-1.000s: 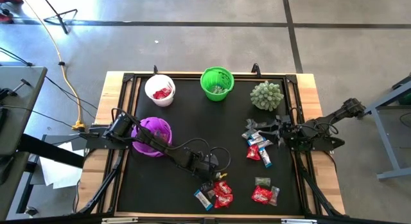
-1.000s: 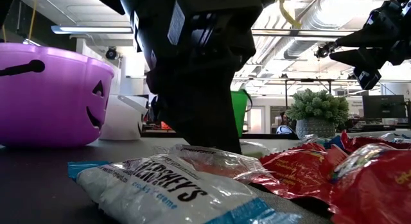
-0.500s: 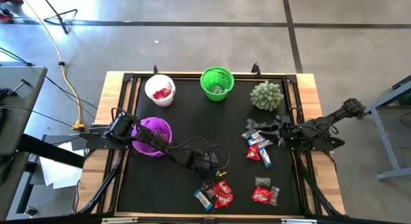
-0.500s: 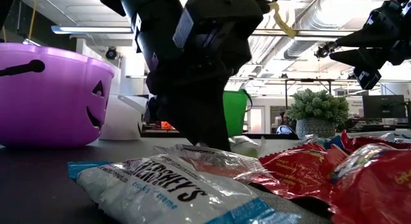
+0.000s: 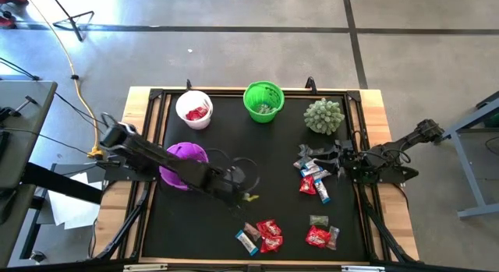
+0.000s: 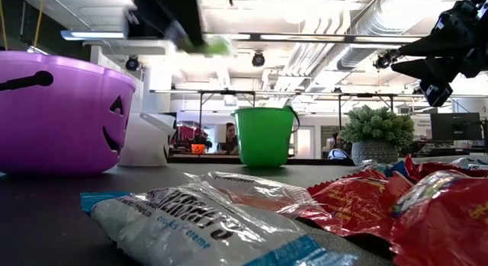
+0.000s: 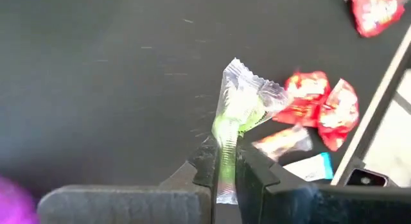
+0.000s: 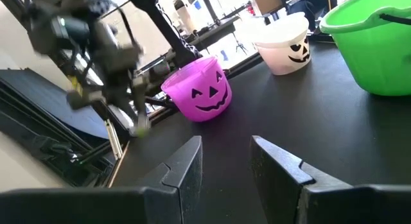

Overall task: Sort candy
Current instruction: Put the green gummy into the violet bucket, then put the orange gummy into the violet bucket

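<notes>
My left gripper [image 5: 242,192] hangs over the middle of the black mat, shut on a small candy in a clear green wrapper [image 7: 243,103]; it is a blurred shape high in the low view [image 6: 217,45]. More candy lies in loose heaps: red and blue-white pieces near the front edge [image 5: 265,235], a second heap [image 5: 321,234] and a third [image 5: 313,177] below my right gripper [image 5: 337,158]. That gripper is open and holds nothing at the mat's right side. My left gripper pinches the green candy's wrapper [image 7: 225,142] between its two fingers [image 7: 204,165], at the wrapper's lower part. Most of the candy sticks out past the fingertips and a short tail runs back between them. The candy is lifted clear of the mat.
Three small buckets stand on the mat: a white one [image 5: 194,109] holding red candy at the far left, a green one [image 5: 263,101] at the far middle, and a purple one [image 5: 185,161] at the left under my left arm. A spiky pale-green ball [image 5: 323,115] sits at the far right.
My left gripper has shut on the green candy at the front heap. It has risen from the mat with it and drawn a little toward the far left. The candy now hangs clear of the mat, and the heap stays in place.
</notes>
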Action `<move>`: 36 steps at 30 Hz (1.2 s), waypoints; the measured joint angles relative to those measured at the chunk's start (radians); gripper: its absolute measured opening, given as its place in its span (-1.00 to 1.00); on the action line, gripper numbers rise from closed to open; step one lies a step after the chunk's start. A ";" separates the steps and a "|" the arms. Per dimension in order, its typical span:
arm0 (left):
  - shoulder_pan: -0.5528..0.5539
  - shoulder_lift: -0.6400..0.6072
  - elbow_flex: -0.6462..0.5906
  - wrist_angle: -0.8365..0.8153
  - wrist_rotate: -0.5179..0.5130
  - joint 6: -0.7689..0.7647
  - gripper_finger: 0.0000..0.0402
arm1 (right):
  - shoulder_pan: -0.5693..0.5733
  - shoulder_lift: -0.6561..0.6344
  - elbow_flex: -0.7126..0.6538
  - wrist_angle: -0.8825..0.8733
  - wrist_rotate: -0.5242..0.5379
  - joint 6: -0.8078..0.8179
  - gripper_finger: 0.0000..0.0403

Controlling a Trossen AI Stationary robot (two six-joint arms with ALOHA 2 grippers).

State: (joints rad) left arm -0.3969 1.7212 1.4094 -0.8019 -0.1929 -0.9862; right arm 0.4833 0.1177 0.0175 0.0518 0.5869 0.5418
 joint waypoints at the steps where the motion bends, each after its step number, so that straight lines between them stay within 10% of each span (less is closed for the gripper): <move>1: -0.005 -0.034 0.000 -0.045 -0.026 -0.020 -0.88 | 0.000 0.000 0.000 0.000 0.000 0.000 -0.37; 18: -0.045 -0.264 0.000 -0.734 -0.140 -0.517 -0.88 | 0.000 0.000 0.000 0.000 0.000 0.000 -0.37; 28: -0.042 -0.264 -0.045 -0.728 -0.118 -0.786 -0.62 | 0.000 0.000 0.000 0.000 0.000 0.000 -0.37; 36: -0.056 -0.264 -0.046 -0.559 -0.135 -0.539 -0.16 | 0.000 0.000 0.000 0.000 0.000 0.000 -0.37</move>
State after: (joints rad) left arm -0.4528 1.4570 1.3636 -1.3605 -0.3275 -1.5252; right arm 0.4835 0.1177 0.0175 0.0521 0.5869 0.5419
